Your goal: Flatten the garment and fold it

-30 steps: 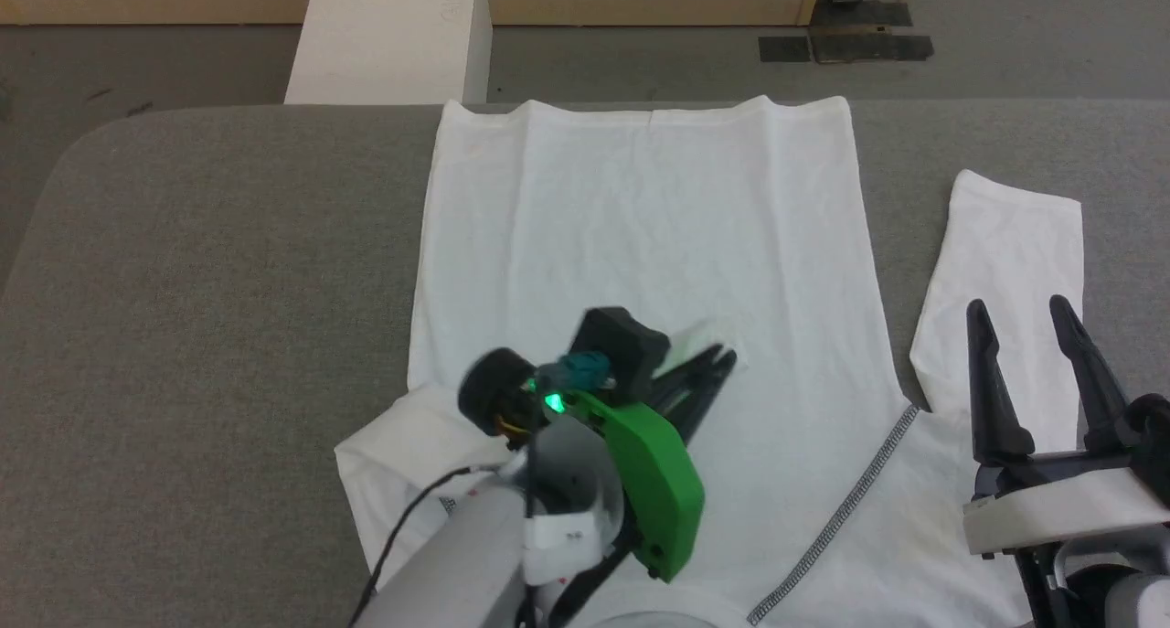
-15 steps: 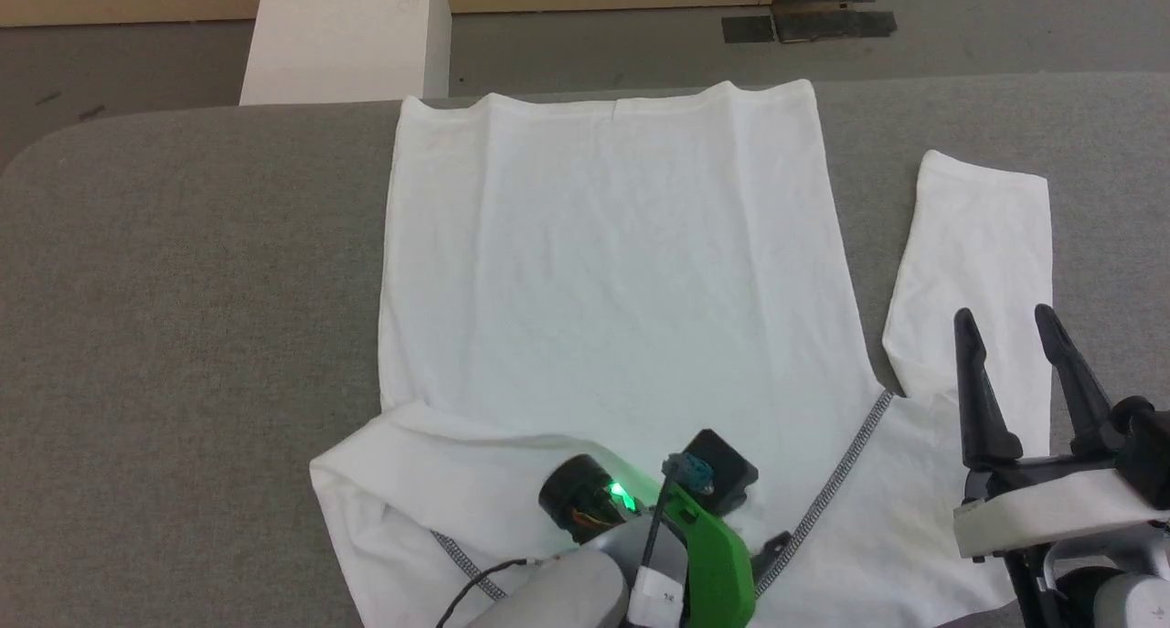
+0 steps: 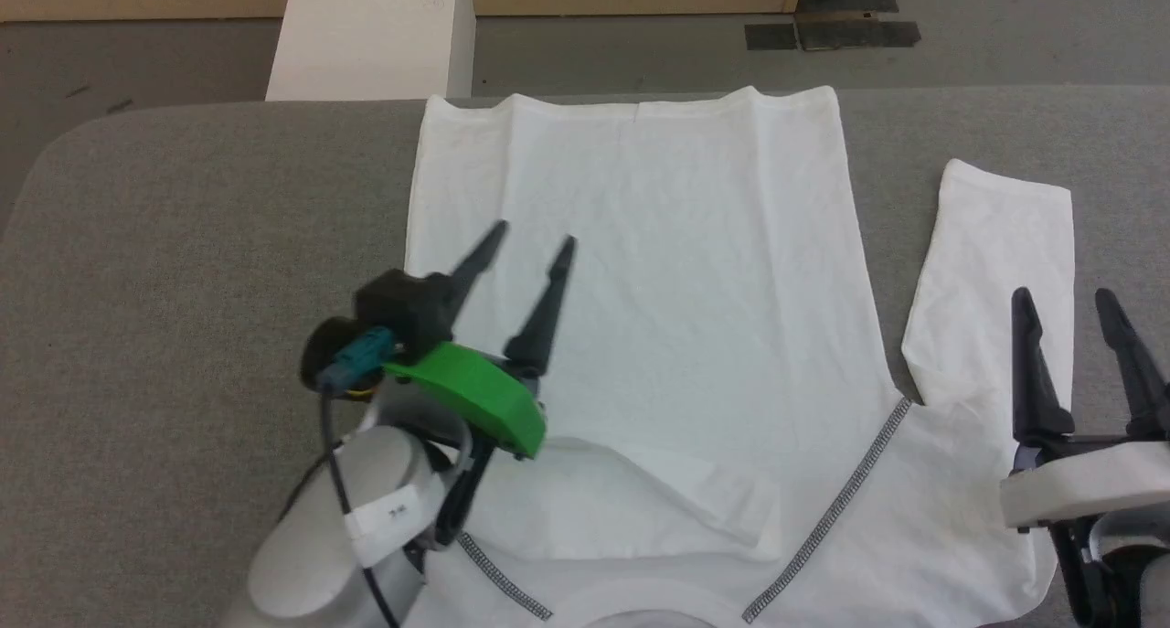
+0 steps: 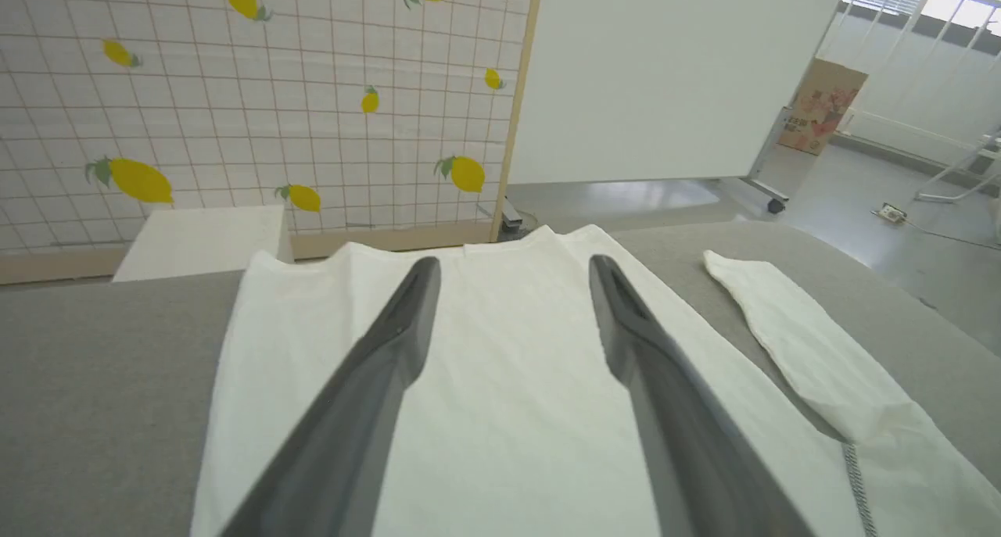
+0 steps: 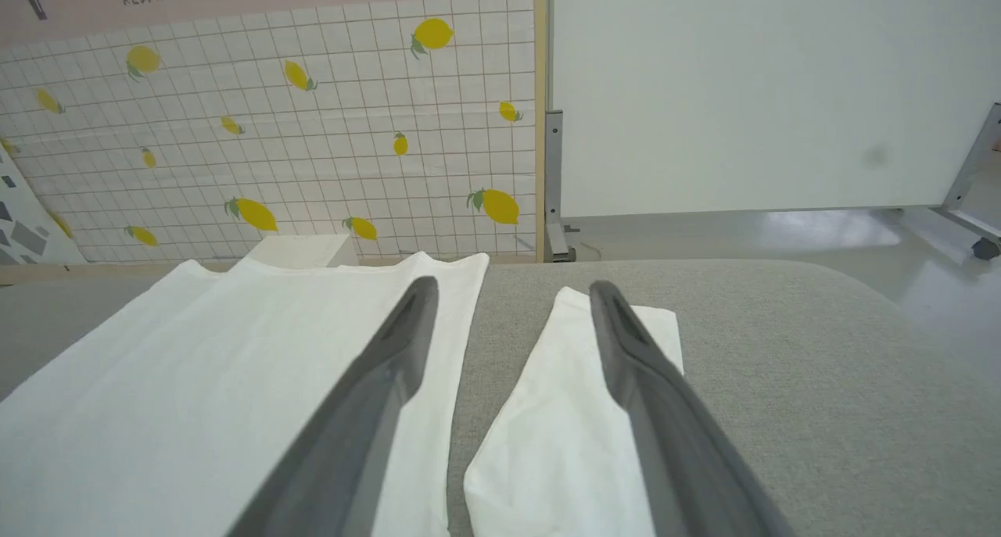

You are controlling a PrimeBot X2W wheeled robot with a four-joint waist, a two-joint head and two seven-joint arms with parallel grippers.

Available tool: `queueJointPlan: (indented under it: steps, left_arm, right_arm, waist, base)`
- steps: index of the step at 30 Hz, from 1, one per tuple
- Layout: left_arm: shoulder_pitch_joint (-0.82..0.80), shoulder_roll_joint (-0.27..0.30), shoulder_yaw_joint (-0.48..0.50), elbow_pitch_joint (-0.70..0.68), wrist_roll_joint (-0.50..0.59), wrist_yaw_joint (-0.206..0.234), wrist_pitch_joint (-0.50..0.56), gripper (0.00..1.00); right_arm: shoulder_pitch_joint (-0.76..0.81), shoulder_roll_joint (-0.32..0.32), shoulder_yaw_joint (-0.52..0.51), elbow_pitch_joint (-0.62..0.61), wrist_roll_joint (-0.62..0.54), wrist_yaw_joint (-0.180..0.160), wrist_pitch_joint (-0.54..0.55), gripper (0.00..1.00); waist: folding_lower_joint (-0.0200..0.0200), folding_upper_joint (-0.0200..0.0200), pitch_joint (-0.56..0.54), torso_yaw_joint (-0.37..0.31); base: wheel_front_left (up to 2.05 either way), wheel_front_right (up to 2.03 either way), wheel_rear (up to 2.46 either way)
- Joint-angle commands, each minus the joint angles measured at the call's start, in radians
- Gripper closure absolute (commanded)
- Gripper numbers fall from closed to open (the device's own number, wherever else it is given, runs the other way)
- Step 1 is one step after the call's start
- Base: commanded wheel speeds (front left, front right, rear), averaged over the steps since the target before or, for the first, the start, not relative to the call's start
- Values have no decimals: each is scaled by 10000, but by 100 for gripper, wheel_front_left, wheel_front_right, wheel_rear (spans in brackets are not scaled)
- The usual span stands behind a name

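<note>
The garment (image 3: 640, 290) is a big white shirt. It lies flat in the middle of the grey tabletop (image 3: 201, 244). Its straight bottom edge is at 12 o'clock, right at the far rim of the tabletop, and its round neck hole is at 6 o'clock, near the robot. One sleeve (image 3: 631, 500) is folded in over the chest, down near 6 o'clock, and it makes a slanted flap on top of the shirt. The other sleeve (image 3: 996, 271) lies out flat on the tabletop at 3 o'clock, beside the body of the shirt with a thin strip of grey between them. Two lines of dark stitching (image 3: 850, 491) run from the neck hole out to the shoulders. The left gripper (image 3: 535, 235) is over the 9 o'clock side of the shirt. Its two dark fingers are spread wide apart, hold nothing and point to 1 o'clock. A green cover (image 3: 466, 395) sits just behind the fingers. The right gripper (image 3: 1062, 295) is at 4 o'clock, over the sleeve that lies out flat. Its fingers are spread wide too, hold nothing and point to 12 o'clock. A white box (image 3: 370, 34) stands on the floor past the tabletop at 11 o'clock.
</note>
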Motion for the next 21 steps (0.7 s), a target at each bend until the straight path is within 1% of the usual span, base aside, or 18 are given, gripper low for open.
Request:
queueJointPlan:
  steps: [1,4,6,9,10,12,14,19,21]
  left_arm:
    - [123,284,297,0,159,200,-430,0]
    - [332,911,1049,170,464,611,-1190,0]
    - [471,1150,1533,239,562,762,-1417,0]
    - [666,1375,2217,285,735,860,-1527,0]
    - [730,1327,2592,154,746,875,-1534,0]
    - [907,1260,3177,-116,933,831,-1539,0]
    - [1082,1092,3752,-417,1122,770,-1541,0]
    - [1366,496,4753,-961,1722,436,-1543,0]
    - [1391,276,5086,-1119,1905,281,-1543,0]
  right_arm:
    - [-353,7,-139,50,-122,-15,113,0]
    - [-1040,-46,-596,440,-317,-15,498,0]
    - [-1623,-114,-1005,862,-257,-15,854,0]
    - [-2522,-303,-1486,1615,-34,-15,1524,0]
    - [-2959,-376,-1708,1977,154,-15,1822,0]
    - [-3655,-670,-2044,2604,189,-15,2410,0]
    - [-4355,-813,-2506,3161,298,-15,2974,0]
    - [-5700,-1511,-3486,4392,-250,-15,4177,0]
    - [-6190,-1663,-3828,4803,-384,-15,4531,0]
  waist:
    - [1,0,172,69]
    - [1,0,474,77]
    - [1,0,719,99]
    - [1,0,1137,149]
    - [1,0,1288,167]
    - [1,0,1600,232]
    - [1,0,1916,312]
    - [1,0,2641,618]
    - [1,0,2902,707]
  base:
    - [0,0,0]
    - [0,0,0]
    - [0,0,0]
    - [0,0,0]
    - [0,0,0]
    - [0,0,0]
    - [0,0,0]
    - [0,0,0]
    - [0,0,0]
